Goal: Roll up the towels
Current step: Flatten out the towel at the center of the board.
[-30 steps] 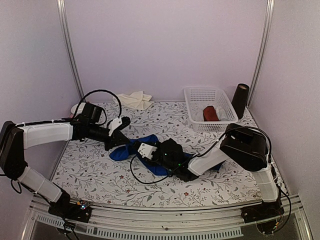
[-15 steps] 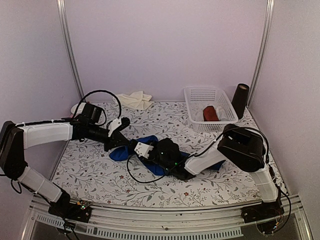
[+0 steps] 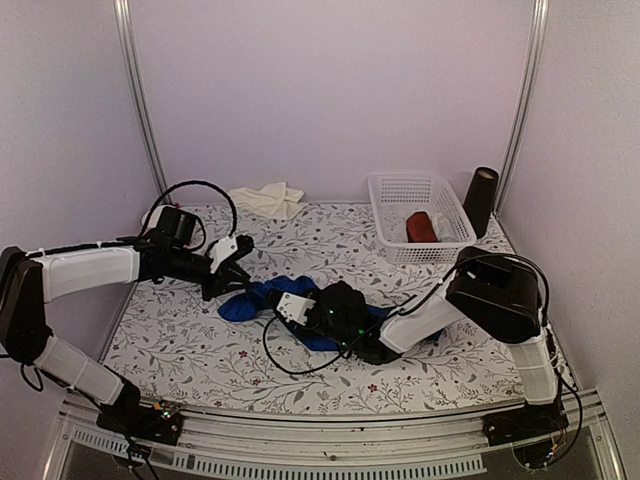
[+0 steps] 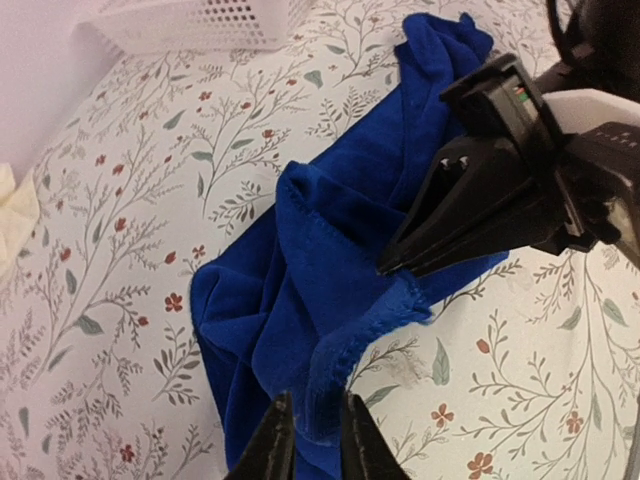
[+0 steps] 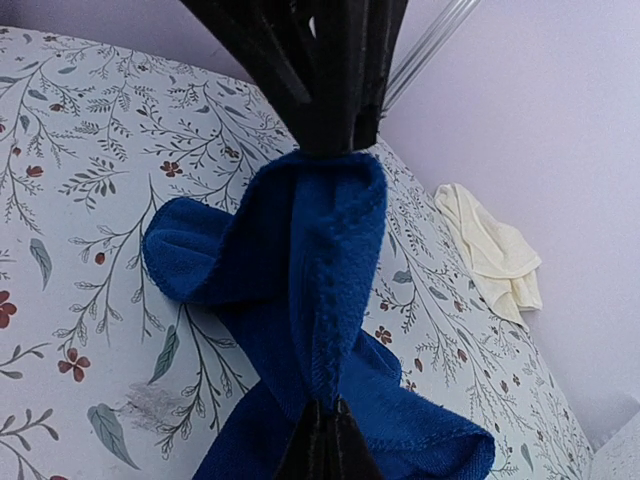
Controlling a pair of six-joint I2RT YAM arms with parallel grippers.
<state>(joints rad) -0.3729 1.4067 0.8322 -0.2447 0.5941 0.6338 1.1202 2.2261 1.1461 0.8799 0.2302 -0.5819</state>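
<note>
Two towels: neither is judged to be rolled yet.
Blue towel (image 3: 243, 304): bunched up mid-table, between the two grippers.
Cream towel (image 3: 268, 198): crumpled at the far edge, left of the basket (image 3: 385, 190), well apart from both arms.
Right gripper (image 4: 385, 268): clamped tight on a raised fold of the blue towel.
Left gripper (image 4: 312, 440): fingers narrowly apart at the towel's left hem; a grip cannot be confirmed.
Step in hand: flattening of the bunched cloth, it is judged.
Done well: the left hem is to be pinched firmly and both ends drawn apart evenly, so the cloth is laid flat before any roll is begun.
Risk: with a one-sided pull, the towel is dragged, not flattened.
</note>
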